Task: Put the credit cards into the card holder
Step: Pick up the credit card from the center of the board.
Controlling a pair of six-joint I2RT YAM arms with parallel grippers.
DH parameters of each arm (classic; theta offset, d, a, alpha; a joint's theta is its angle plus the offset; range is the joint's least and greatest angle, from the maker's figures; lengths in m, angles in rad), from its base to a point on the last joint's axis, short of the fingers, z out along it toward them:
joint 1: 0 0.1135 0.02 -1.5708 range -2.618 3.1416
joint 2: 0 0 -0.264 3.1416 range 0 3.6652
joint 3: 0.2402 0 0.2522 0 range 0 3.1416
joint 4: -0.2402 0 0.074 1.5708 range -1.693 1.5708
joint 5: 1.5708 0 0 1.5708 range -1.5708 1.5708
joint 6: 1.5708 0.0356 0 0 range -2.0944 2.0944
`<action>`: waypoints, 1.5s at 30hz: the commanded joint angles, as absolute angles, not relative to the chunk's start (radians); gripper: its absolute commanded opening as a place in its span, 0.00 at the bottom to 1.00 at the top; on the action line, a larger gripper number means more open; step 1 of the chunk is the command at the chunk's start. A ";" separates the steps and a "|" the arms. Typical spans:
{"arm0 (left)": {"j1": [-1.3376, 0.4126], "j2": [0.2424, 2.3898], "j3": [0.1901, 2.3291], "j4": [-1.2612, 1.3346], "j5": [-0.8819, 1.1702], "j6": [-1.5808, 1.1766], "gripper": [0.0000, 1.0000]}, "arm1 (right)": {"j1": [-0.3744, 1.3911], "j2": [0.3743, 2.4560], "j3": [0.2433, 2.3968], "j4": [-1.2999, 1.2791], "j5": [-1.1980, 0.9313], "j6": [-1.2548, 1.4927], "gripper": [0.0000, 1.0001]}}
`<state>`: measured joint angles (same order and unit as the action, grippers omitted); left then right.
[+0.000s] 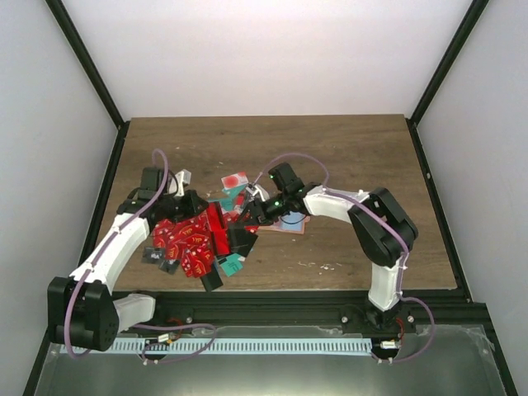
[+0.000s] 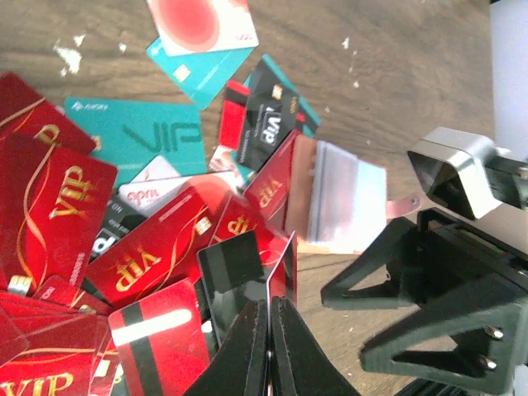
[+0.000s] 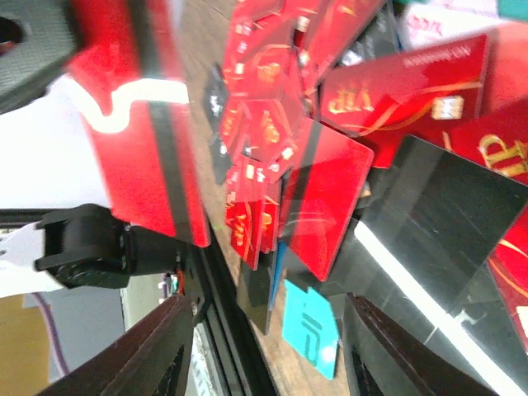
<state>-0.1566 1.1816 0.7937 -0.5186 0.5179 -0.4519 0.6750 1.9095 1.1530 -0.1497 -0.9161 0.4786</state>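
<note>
A heap of credit cards [image 1: 186, 243], mostly red with some teal and black, lies at the table's left middle. My left gripper [image 2: 271, 330] is shut on one red card [image 2: 289, 268], holding it on edge above the heap. That same card shows large and blurred in the right wrist view [image 3: 132, 140]. The salmon-pink card holder [image 2: 330, 198] lies flat just beyond the held card, with its clear plastic sleeves lying open, partly under my right arm in the top view [image 1: 280, 228]. My right gripper [image 3: 268, 346] is open over the heap, nothing between its fingers, a teal card [image 3: 309, 326] below.
A white card with a red spot [image 1: 235, 180] lies behind the heap. Black frame posts [image 1: 111, 173] border the table. Both grippers crowd the same spot; the right gripper's black fingers [image 2: 412, 280] stand close beside the left one.
</note>
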 commanded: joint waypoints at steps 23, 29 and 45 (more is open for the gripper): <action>-0.233 1.256 0.898 -0.311 0.814 -0.510 0.04 | 0.617 1.831 1.183 0.078 -1.167 0.653 0.17; -0.260 1.259 0.866 -0.253 0.811 -0.551 0.04 | 0.617 1.823 1.166 0.140 -1.207 0.697 0.01; -0.278 1.295 0.913 -0.229 0.835 -0.571 0.38 | 0.535 1.645 0.967 0.128 -1.115 0.743 0.01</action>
